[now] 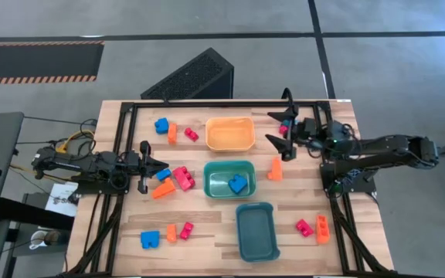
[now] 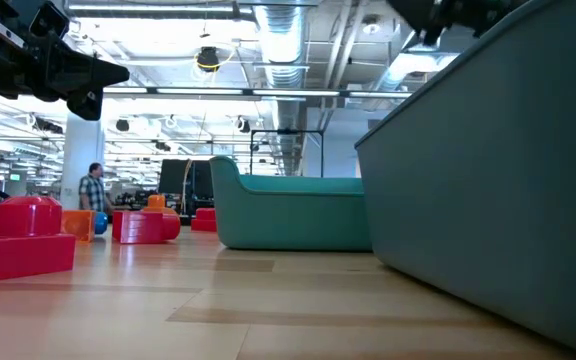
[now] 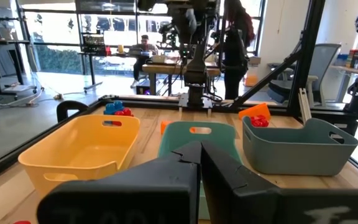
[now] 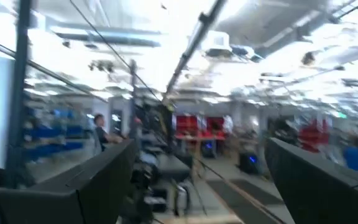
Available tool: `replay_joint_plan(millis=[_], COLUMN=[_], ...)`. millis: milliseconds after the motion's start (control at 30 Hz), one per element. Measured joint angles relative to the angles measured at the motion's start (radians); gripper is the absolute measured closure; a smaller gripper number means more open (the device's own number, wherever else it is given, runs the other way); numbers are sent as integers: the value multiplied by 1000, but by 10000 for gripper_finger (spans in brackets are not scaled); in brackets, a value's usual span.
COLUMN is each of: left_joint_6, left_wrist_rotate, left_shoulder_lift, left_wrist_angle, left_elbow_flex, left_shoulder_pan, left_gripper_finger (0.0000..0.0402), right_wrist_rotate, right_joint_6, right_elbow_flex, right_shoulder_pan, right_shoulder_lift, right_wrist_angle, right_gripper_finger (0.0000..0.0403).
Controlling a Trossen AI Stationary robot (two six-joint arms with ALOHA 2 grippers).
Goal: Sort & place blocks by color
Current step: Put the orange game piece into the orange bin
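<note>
**One blue sorted, the rest still scattered**

At the frame's lower centre, the teal tray (image 1: 256, 232) sits empty. Above it, the green tray (image 1: 229, 178) holds one blue block (image 1: 238, 184), apparently the blue bin. Loose blocks (image 1: 181, 177) ring the trays. The left gripper (image 1: 151, 168) rests pinched shut, empty. Upper right, the right gripper (image 1: 282, 127) hangs spread wide, holding nothing I can see, likely between picks.

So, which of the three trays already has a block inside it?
The green tray in the middle: a blue block lies inside it. The orange tray and the teal tray hold nothing.
</note>
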Motion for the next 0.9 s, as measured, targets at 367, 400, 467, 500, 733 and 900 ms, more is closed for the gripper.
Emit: replay_joint_plan(millis=[367,400,467,500,733,900], left_joint_6=[0,0,0,0,-98,-149], left_wrist_rotate=[0,0,0,0,0,0], left_shoulder_lift=[0,0,0,0,0,0], left_wrist_angle=[0,0,0,0,39,38], left_elbow_flex=[0,0,0,0,0,0], left_shoulder_pan=[0,0,0,0,0,0], left_gripper_finger=[401,401,401,401,401,401], right_wrist_rotate=[-1,-1,2,6,30,29], right_joint_6=[-84,-84,-83,-76,-33,-26], right_elbow_flex=[0,0,0,0,1,1], right_shoulder_pan=[86,85,85,85,94,107], right_shoulder_lift=[-59,-49,-25,-12,89,119], right_wrist_angle=[15,15,16,20,123,138], right_gripper_finger=[24,24,24,24,24,24])
